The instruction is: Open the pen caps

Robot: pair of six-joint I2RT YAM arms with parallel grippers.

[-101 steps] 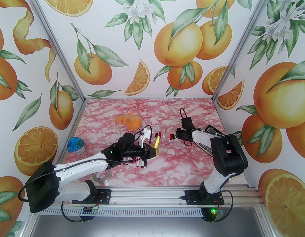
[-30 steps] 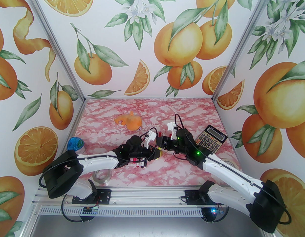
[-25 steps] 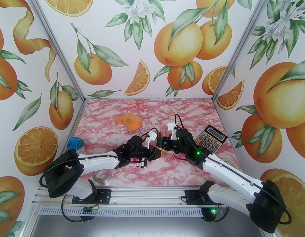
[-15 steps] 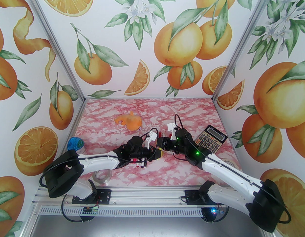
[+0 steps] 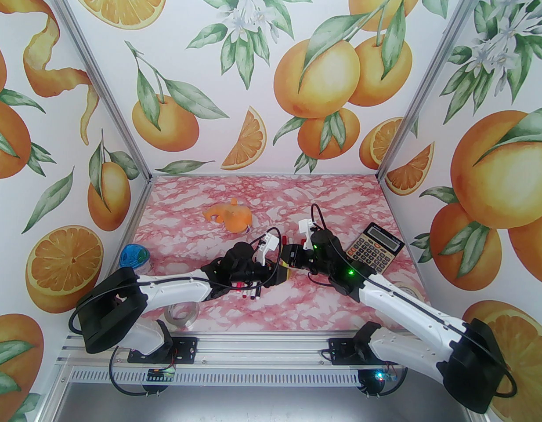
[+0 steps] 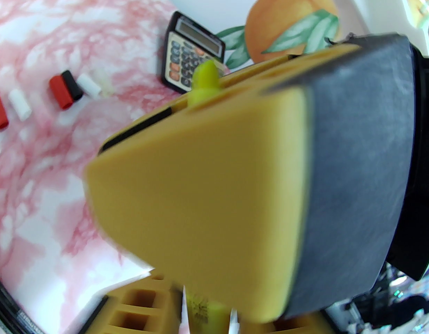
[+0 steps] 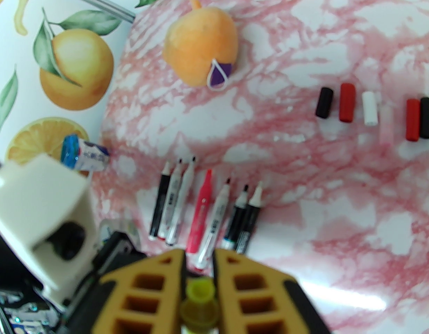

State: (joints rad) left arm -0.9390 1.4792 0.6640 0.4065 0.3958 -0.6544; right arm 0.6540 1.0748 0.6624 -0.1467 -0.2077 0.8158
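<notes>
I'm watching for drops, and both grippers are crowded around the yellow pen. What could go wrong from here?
1. The right gripper is shut on the yellow pen, with the left gripper crowded close. I cannot tell the left one's hold, so a pull might drop the pen.
2. The uncapped pens lie on the table close by; a falling pen or a low finger could scatter them.
3. The loose caps are round and might roll if nudged.

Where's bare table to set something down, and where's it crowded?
Free: far strip behind the orange plush toy and black calculator; near patch right of the uncapped marker pens. Crowded: centre, around pens and red, black, white caps.
</notes>
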